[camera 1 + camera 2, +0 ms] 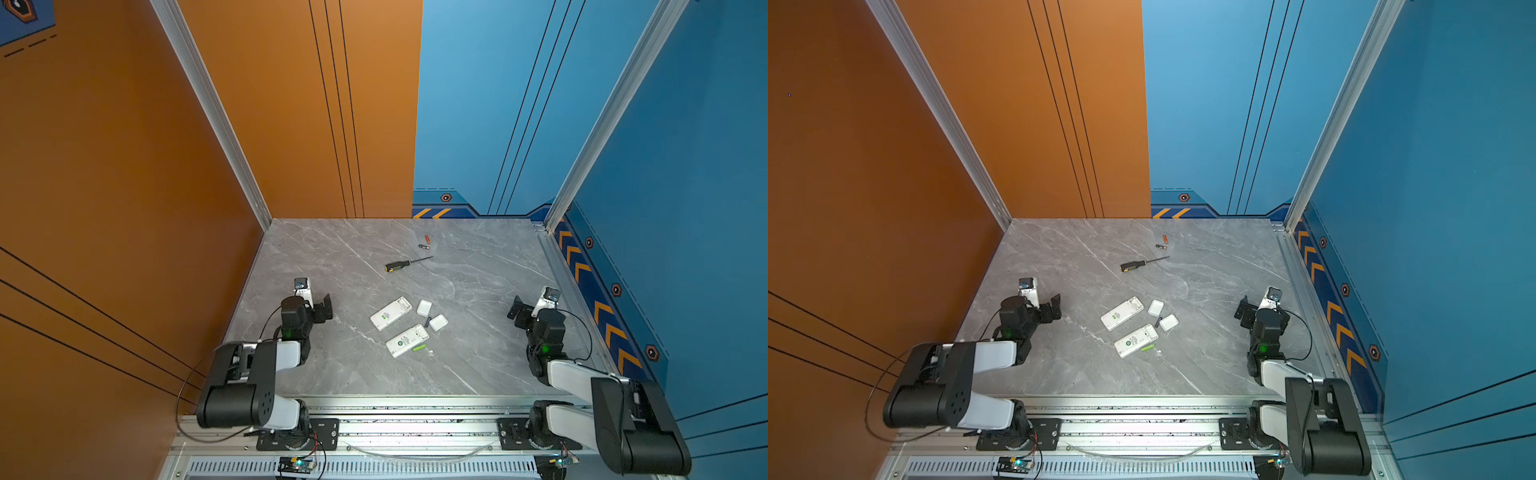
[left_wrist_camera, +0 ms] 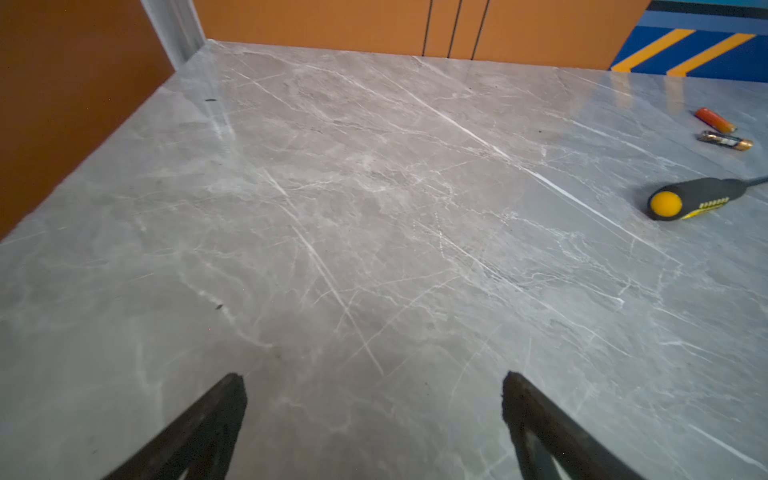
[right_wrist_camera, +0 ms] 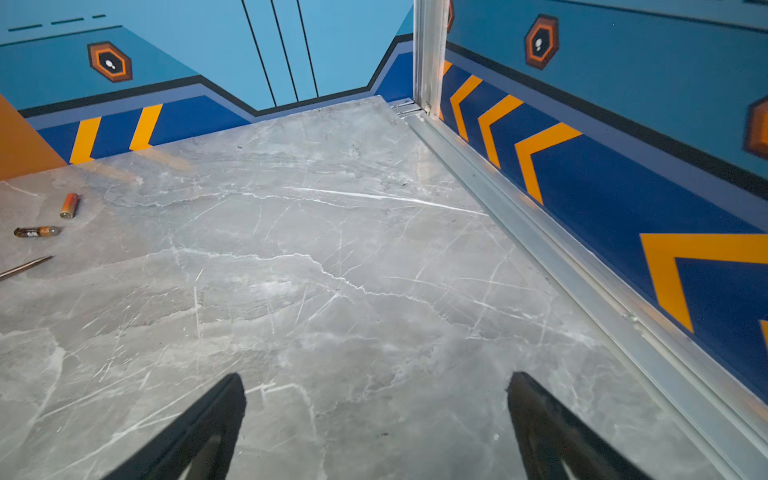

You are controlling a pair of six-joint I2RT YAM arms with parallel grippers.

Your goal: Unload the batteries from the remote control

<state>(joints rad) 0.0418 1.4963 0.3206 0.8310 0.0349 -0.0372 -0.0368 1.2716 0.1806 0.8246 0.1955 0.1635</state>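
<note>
Both top views show the lids off and the batteries lying loose. Two white remotes lie mid-table, the far remote (image 1: 390,313) and the near remote (image 1: 407,340), both with their battery bays uncovered. One white lid (image 1: 424,307) and a second lid (image 1: 438,322) sit just beside them.

The lime green battery (image 1: 419,347) lies right against the near remote's edge. The orange-red battery (image 1: 427,239) and a dark battery (image 1: 424,247) are well away toward the back wall, past the screwdriver (image 1: 405,264). A small dark bit (image 1: 427,322) between the lids might be a fourth cell, but it's too tiny to call.

The bays look empty, though that's a guess at this size.

The left gripper (image 2: 374,376) and right gripper (image 3: 376,376) both hover over bare marble table (image 1: 332,257) at the sides, jaws spread wide, nothing in them.
</note>
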